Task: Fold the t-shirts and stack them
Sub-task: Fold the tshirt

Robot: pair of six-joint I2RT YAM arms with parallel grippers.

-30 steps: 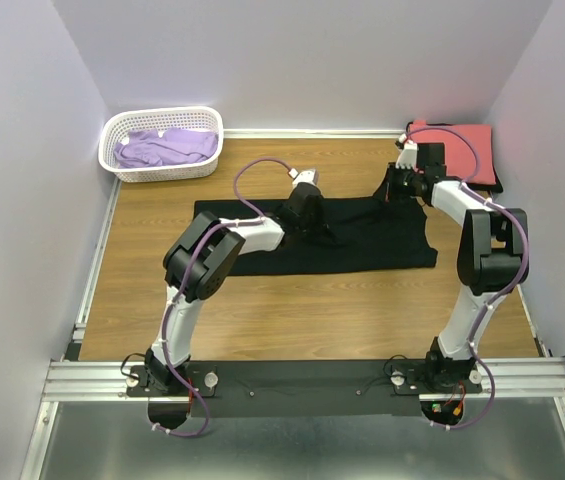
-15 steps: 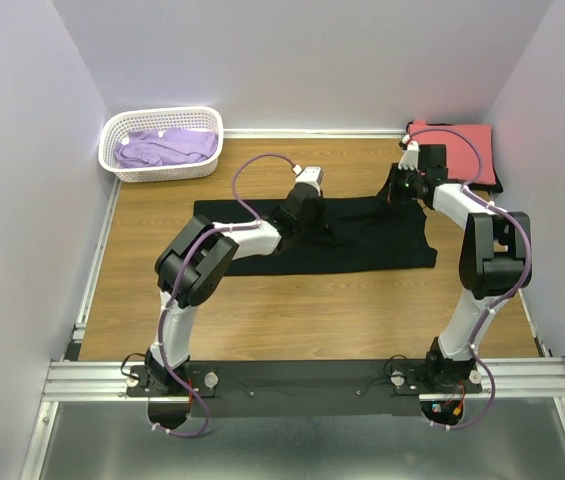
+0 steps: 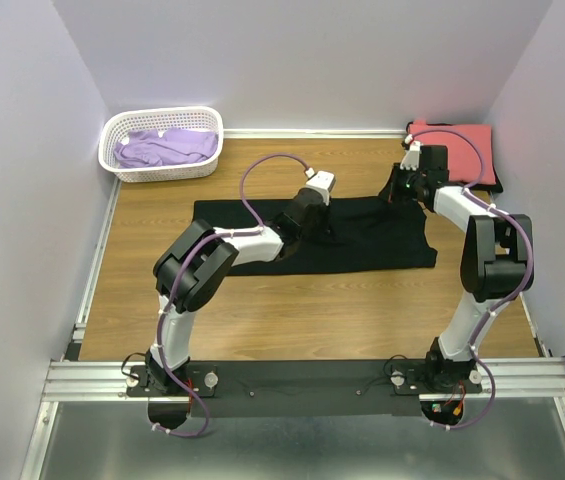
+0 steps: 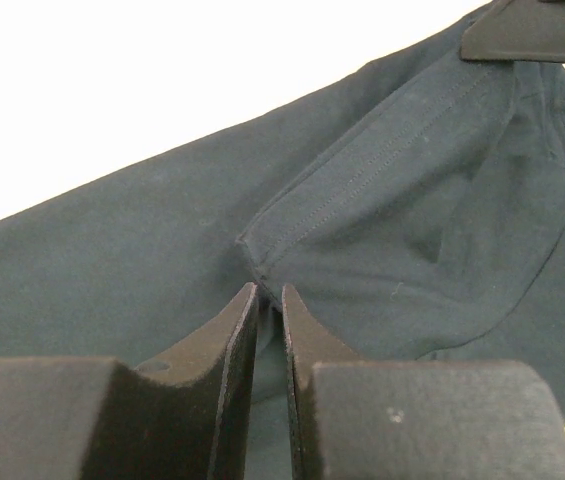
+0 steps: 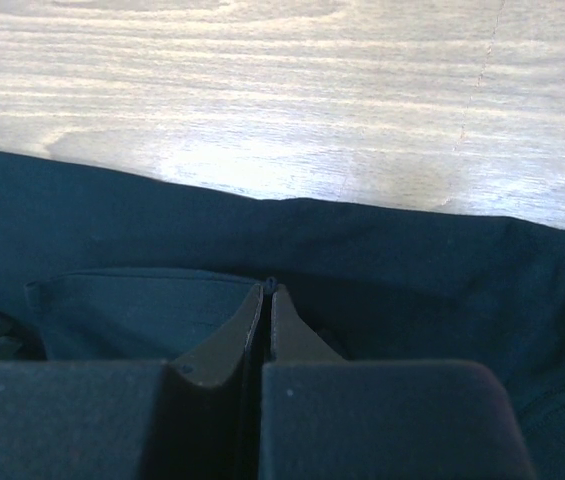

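Across the worktop (image 3: 292,320) middle: black tee (image 3: 262,225) lies spread | left fingers (image 4: 267,300) barely apart over its hem | right fingers (image 5: 267,292) clamped on its edge | soft, limp cotton; best pinched at hems.

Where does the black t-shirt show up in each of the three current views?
Top external: black t-shirt spread across the table's middle, between both arms.
Left wrist: fills most of the frame, a stitched hem ahead of the left hand.
Right wrist: lower half, under the right hand, wood above.
Shared landmark: the wooden table.
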